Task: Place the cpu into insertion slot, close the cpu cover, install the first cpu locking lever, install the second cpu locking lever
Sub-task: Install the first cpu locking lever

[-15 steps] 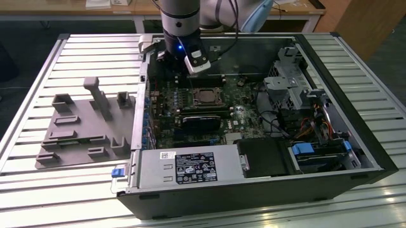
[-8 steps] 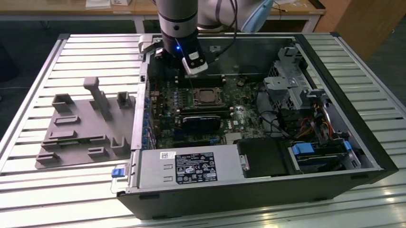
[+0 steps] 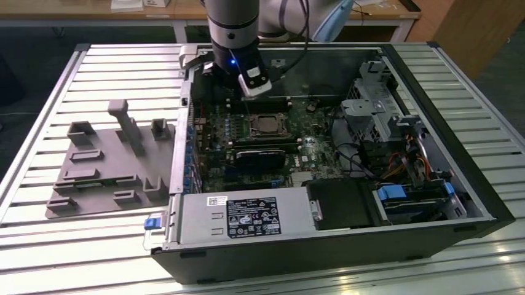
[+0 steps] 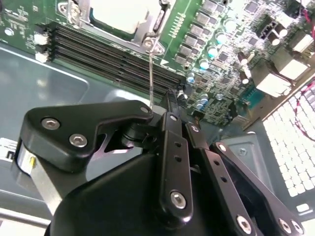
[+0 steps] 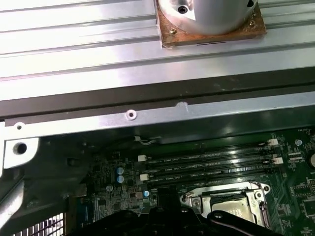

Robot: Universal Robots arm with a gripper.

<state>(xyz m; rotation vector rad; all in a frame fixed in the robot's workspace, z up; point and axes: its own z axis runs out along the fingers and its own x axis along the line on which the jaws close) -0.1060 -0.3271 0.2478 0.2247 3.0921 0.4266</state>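
We see the end effector low over the motherboard, near the socket; it is closed. A thin locking lever stands up from the socket corner and reaches its tip. The cpu sits in the socket with the cpu cover flat around it. Memory slots lie beside the socket. The open computer case rests on the slatted tabletop.
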